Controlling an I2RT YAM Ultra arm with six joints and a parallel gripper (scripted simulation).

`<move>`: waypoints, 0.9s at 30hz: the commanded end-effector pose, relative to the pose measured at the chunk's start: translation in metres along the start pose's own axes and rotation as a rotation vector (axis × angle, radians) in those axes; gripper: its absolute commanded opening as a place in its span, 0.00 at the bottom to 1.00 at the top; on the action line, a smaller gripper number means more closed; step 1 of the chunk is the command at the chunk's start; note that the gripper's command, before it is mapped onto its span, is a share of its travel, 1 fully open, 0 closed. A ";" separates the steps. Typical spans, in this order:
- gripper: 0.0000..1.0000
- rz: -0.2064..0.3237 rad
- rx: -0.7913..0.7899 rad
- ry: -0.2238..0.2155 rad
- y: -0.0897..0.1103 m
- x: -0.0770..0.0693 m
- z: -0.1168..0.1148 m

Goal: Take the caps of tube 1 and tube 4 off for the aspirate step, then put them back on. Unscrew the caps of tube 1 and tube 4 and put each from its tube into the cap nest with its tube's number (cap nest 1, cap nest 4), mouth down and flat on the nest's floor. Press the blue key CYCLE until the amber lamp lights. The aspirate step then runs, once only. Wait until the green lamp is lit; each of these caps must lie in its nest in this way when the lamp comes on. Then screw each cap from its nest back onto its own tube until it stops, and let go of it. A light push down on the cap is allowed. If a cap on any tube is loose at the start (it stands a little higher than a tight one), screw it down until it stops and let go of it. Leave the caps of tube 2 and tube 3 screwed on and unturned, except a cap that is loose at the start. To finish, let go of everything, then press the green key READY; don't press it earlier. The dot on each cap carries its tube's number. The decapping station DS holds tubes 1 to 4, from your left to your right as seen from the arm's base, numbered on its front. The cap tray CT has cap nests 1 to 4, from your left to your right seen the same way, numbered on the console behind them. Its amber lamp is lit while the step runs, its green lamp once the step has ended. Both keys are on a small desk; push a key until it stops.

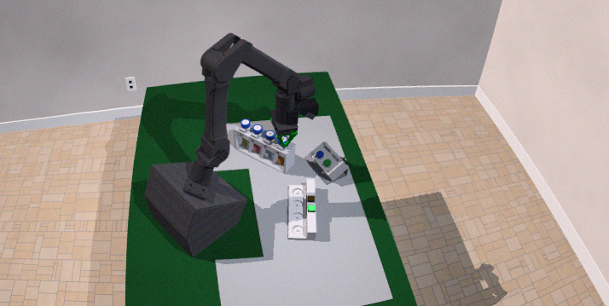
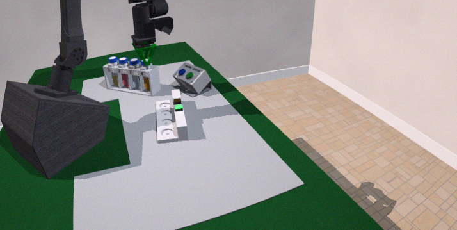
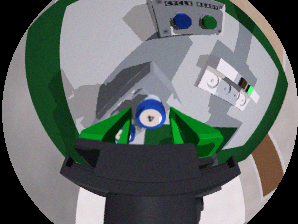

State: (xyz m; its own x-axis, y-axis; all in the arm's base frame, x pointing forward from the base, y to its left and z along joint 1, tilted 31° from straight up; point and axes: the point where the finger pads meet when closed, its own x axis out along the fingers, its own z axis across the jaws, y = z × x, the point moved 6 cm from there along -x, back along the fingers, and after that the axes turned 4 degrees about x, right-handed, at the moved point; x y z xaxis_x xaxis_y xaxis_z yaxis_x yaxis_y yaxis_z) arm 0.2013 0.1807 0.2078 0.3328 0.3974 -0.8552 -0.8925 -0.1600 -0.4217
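Single dark six-joint arm with its green-fingered parallel gripper (image 2: 144, 56) pointing straight down over the right-hand end of the white four-bay decapping station (image 2: 155, 82). The fingers stand half open on either side of the blue screw cap of tube 4 (image 3: 150, 115) without clamping it, so the claw holds nothing; the wrist view shows the cap's pale dot centred between the green fingers. All four tubes wear caps, the white cap tray (image 2: 166, 138) shows no cap in any nest, and the green lamp (image 2: 178, 107) on the tray's white console (image 2: 181, 123) is lit, so the work in hand is judged to be screwing cap 4 home. Whether that cap has reached its stop cannot be told from these views. Risks: a re-grip taken off centre could tilt the cap or slip round it, leaving it standing high; a finger swinging wide during a turn could rub the blue cap of tube 3 (image 2: 134, 61), just beside it, and turn a cap that must stay untouched; leaving for the green round READY key (image 2: 190, 75) before the cap is tight would end the task early. Surroundings: the slanted grey key desk (image 2: 200, 84) with its blue round CYCLE key (image 2: 182, 72) lies near the station's right end, apart from the gripper; nothing stands between them.
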 end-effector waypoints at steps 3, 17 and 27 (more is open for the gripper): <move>0.49 -0.010 0.003 -0.004 -0.001 -0.002 0.001; 0.49 -0.011 -0.437 -0.002 -0.001 -0.003 0.001; 0.49 -0.011 -0.837 0.000 -0.001 -0.003 0.001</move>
State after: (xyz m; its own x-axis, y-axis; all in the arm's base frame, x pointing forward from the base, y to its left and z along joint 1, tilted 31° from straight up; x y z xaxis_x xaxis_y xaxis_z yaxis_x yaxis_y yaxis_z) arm 0.2013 0.1806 0.2078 0.3326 0.3970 -0.8554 -0.5046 -0.6914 -0.5171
